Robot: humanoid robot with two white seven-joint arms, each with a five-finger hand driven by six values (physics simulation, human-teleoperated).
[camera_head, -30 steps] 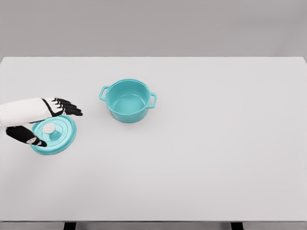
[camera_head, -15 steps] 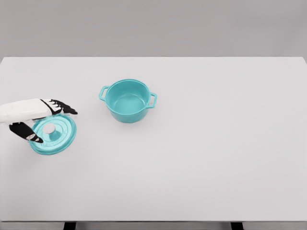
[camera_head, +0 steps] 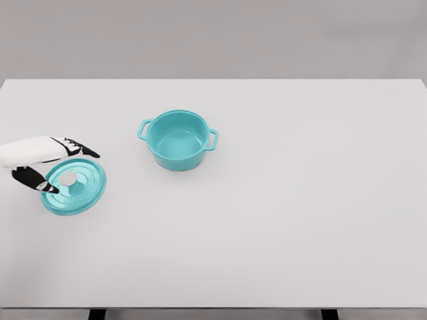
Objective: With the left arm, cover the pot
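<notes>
A wide white table (camera_head: 280, 227) fills the view from the head camera, seen from above and in front, with a plain grey wall behind it.

Nearest, toward the left edge, a round teal lid (camera_head: 74, 187) lies flat on the table. It has raised concentric rings and a small pale knob (camera_head: 68, 179) at its centre.

The left hand (camera_head: 50, 163) comes in from the left edge on a white forearm and sits over the lid's upper-left part. Its black fingers (camera_head: 81, 149) reach across the lid's far rim, and the black thumb (camera_head: 35, 180) lies at the lid's near-left rim, with the knob showing in the gap between them. The fingers and thumb are apart, bracketing the knob; whether they touch it cannot be told.

Farther back and to the right, well apart from the lid, stands a teal pot (camera_head: 178, 139). It is upright and uncovered, round, with a small loop handle on each side, and its inside shows the same teal colour.
</notes>
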